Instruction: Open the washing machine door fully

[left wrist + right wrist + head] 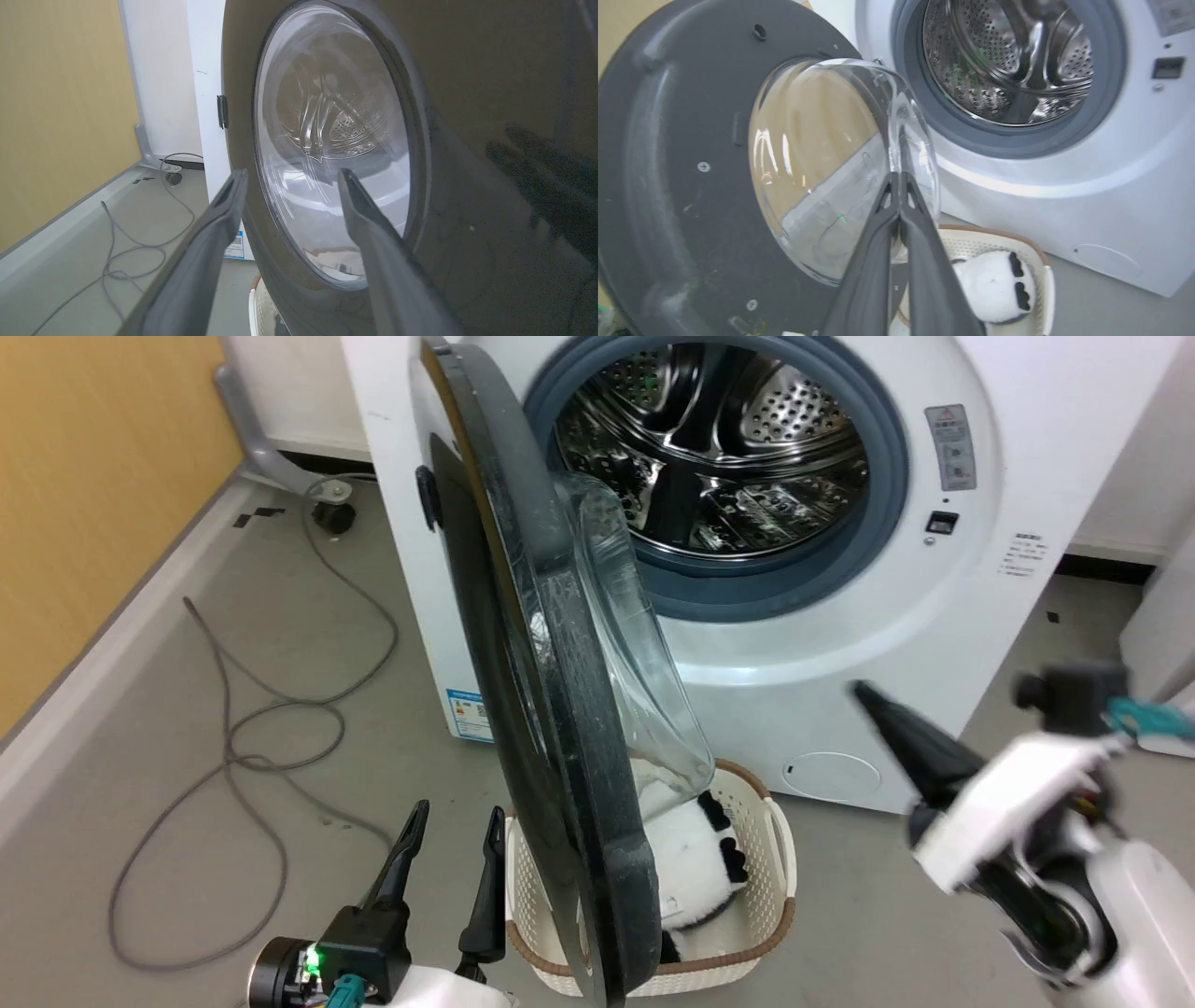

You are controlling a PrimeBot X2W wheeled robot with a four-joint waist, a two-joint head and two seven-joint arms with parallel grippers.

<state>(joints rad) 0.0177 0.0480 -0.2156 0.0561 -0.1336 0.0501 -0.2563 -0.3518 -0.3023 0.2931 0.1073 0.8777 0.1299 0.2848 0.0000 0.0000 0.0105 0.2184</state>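
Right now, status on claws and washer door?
Left claw open at door's outer face. Right claw shut, empty. Door partway open. Basket on floor beneath it.

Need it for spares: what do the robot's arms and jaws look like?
Both sets of jaws are long, dark and tapering. The left wrist is black with a green light and teal plug; the right wrist is white-shelled with a teal cable.

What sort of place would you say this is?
Probably a laundry corner: a white front-loading washing machine with its door swung out, a laundry basket on the floor before it, and a loose cable near the wall.
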